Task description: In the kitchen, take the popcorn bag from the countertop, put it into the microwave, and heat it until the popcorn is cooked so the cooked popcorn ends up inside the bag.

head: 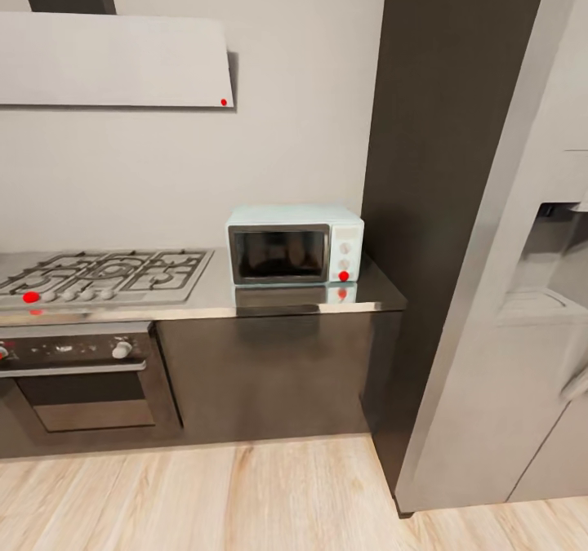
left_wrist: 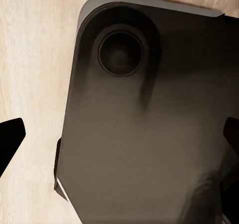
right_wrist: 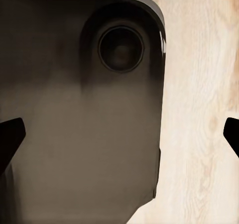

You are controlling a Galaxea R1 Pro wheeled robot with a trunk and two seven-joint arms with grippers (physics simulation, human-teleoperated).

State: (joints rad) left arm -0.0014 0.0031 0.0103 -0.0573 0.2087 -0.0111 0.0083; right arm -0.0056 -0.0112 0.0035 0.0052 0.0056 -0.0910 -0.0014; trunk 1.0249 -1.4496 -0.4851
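The pale mint-blue microwave [head: 294, 245] stands on the grey countertop [head: 278, 299] against the wall, with its dark glass door shut. The popcorn bag is out of view. In the left wrist view my left gripper [left_wrist: 119, 139] is open, its black fingertips [left_wrist: 10, 142] wide apart over the robot's dark base [left_wrist: 139, 149] and the wooden floor [left_wrist: 35, 59]. My right gripper [right_wrist: 121, 134] is open too, with black fingertips [right_wrist: 10, 137] spread above the dark base [right_wrist: 74, 134] and nothing between them.
A gas hob [head: 106, 273] lies left of the microwave, over a built-in oven [head: 82, 379] and under a hood [head: 114, 59]. A tall dark cabinet [head: 441, 167] and a grey fridge [head: 523, 331] close the right side. Wooden floor [head: 204, 494] lies before the cabinets.
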